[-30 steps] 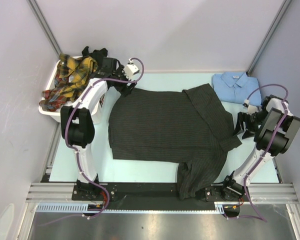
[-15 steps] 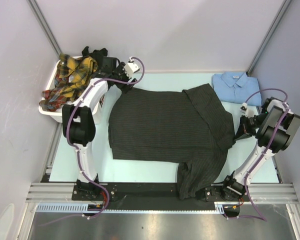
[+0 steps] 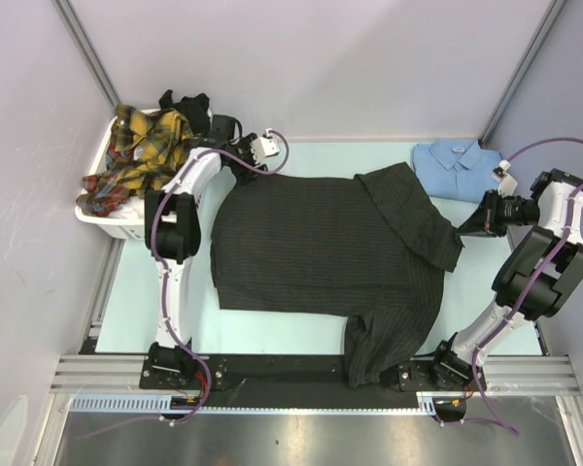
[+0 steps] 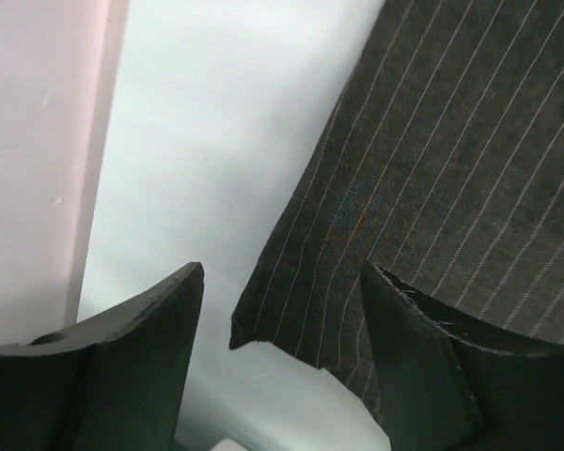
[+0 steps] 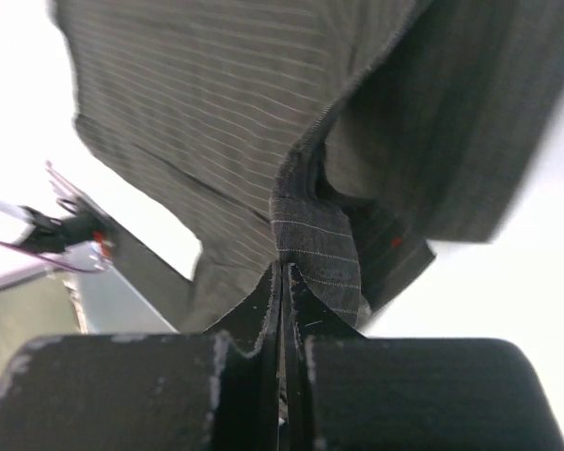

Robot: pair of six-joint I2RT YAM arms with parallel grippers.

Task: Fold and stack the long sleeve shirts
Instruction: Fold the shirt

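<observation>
Black shirt: pinstriped, spread flat across the middle of the surface; right part doubled over in a loose fold; one end hung over the near edge between the arm bases.
Left gripper: at the far-left corner of the black shirt, beside the basket; jaws wide apart, holding nothing.
Black shirt relative to left gripper: the cloth's corner and edge lay in the gap between the two fingers, below them on the surface; in the wrist view neither finger pressed the cloth.
Right gripper: at the right edge of the black shirt, near the blue shirt; jaws closed tight on a fold of the black shirt.
Black shirt relative to right gripper: a narrow pinch of striped hem was clamped at the fingertips, the cloth rising away from them in a ridge; from above, the pinched point stood out as a peak at the shirt's right edge, drawn toward the gripper.
Blue shirt: plain, folded, collar showing; at the far-right corner of the surface, just beyond the right gripper, apart from the black shirt.
Plaid shirts: yellow-red, heaped unfolded in the basket, spilling over its rim.
Basket: white plastic, at the far-left side, beside the left arm.
Surface: pale, bare strips showing along the near and left sides of the black shirt.
</observation>
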